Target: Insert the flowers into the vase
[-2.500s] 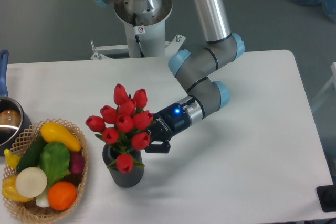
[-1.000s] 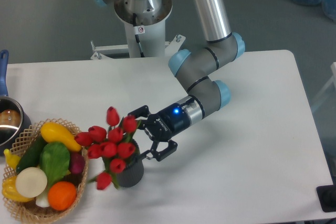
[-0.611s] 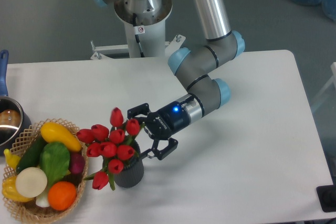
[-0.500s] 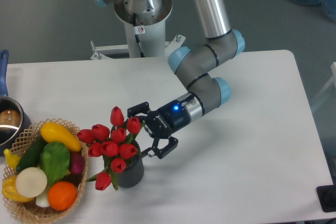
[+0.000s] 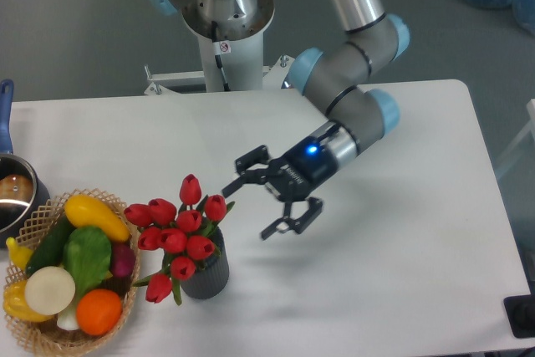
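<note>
The flowers (image 5: 177, 230), a bunch of red tulip buds with green stems, stand in the vase (image 5: 206, 272), a short dark grey ribbed cylinder on the white table. The bunch leans to the left, over the basket's edge. My gripper (image 5: 261, 193) is open and empty, up and to the right of the vase, apart from the flowers, with its two fingers spread wide.
A woven wicker basket (image 5: 125, 290) of toy vegetables stands at the front left, next to the vase. A steel pot (image 5: 12, 192) with a blue handle is at the left edge. The arm's base (image 5: 226, 22) stands behind the table.
My gripper opened and let go of the flowers, which tipped left in the vase. It has since drawn back up and to the right, away from the bunch.
</note>
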